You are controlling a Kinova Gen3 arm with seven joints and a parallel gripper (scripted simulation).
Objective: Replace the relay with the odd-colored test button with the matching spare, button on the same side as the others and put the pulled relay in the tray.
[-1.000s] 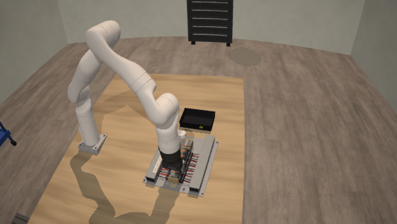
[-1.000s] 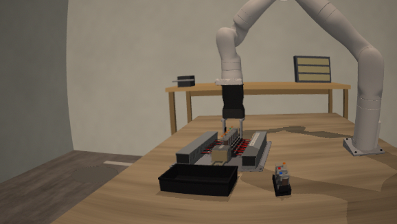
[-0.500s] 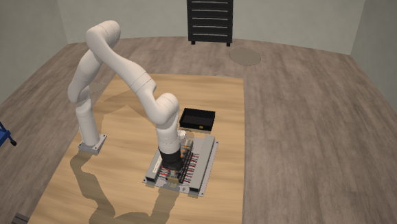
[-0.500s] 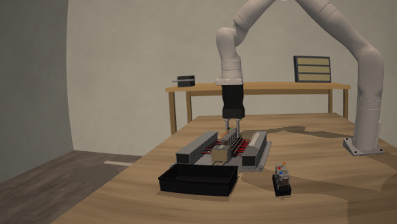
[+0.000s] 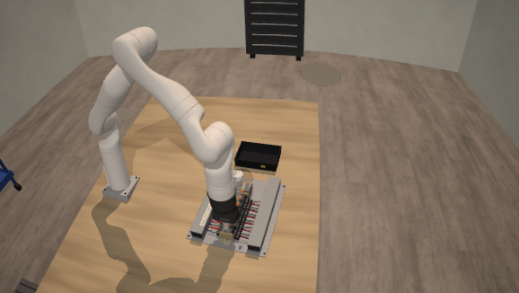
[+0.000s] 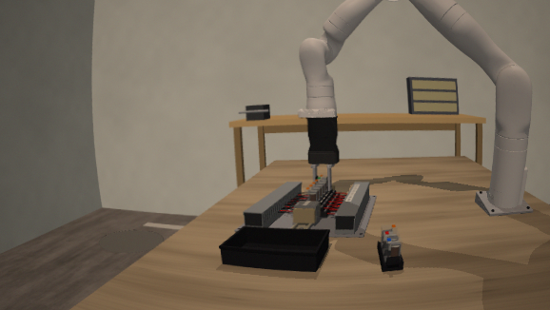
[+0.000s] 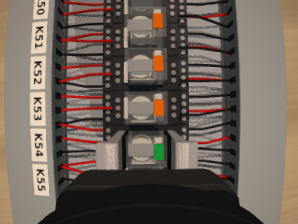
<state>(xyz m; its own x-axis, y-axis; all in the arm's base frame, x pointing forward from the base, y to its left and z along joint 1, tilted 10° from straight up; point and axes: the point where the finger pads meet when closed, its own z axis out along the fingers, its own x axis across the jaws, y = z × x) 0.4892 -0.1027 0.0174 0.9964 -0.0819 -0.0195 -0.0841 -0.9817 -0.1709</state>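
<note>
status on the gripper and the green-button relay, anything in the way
fingers on both sides of green-button relay, firm grip unconfirmed; relay in the row; orange-button neighbor close by
</note>
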